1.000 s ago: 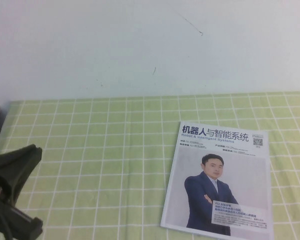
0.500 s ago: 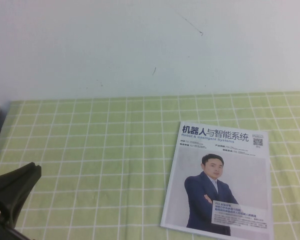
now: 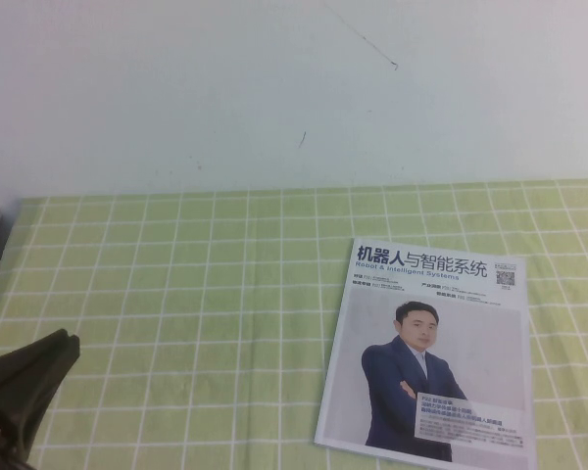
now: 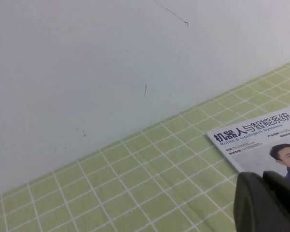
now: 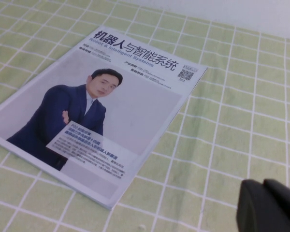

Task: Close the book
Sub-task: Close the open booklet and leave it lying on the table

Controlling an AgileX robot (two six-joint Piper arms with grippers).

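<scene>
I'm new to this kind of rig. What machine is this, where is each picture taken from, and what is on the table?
This is a table robot with two arms, each ending in a gripper, a small clamp. The high view looks down from a raised camera on the robot's own side. The other two pictures come from cameras on the arms' wrists.

A green checked cloth covers the table in front of a pale wall. On it, toward the robot's right, lies one book. It is a thin magazine, closed and flat, cover up.

The left gripper is the dark shape in its wrist view, low at the robot's left. Part of the left arm shows in the high view's corner. The right gripper is above the cloth beside the book. Neither touches the book.
</scene>
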